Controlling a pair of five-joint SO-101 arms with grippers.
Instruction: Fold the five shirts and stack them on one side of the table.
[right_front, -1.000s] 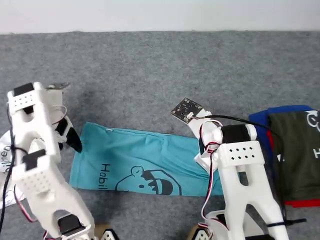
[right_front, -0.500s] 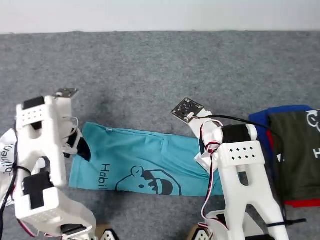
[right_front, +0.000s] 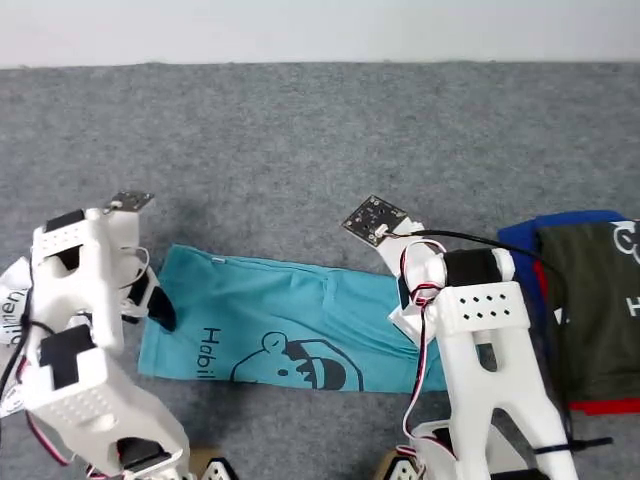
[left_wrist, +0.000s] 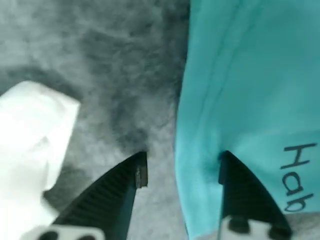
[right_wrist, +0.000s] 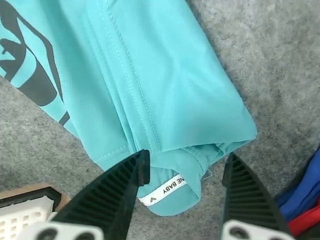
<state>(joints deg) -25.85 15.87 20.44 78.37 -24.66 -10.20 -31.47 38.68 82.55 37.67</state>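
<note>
Lying flat toward the six o'clock side of the grey felt-covered table (right_front: 350, 140) is a teal shirt (right_front: 280, 325), folded into a long band that runs from nine o'clock to three o'clock, with a dark printed figure and lettering facing up. The left gripper (left_wrist: 182, 161) hovers at the band's nine o'clock end with its jaws spread apart; one dark finger is over bare grey felt, the other over teal fabric, so the shirt's edge sits between them, and nothing is gripped. The right gripper (right_wrist: 187, 164) hangs over the band's three o'clock end, also wide open and empty, its two fingers on either side of the folded corner where a small white label (right_wrist: 167, 190) pokes out. At the table's three o'clock edge sits a stack of folded shirts, a dark olive shirt (right_front: 590, 310) on top, with a blue shirt (right_front: 520, 245) and a red shirt (right_front: 605, 406) showing beneath. A white cloth (left_wrist: 30, 130) lies at the nine o'clock edge, near the left gripper.
</note>
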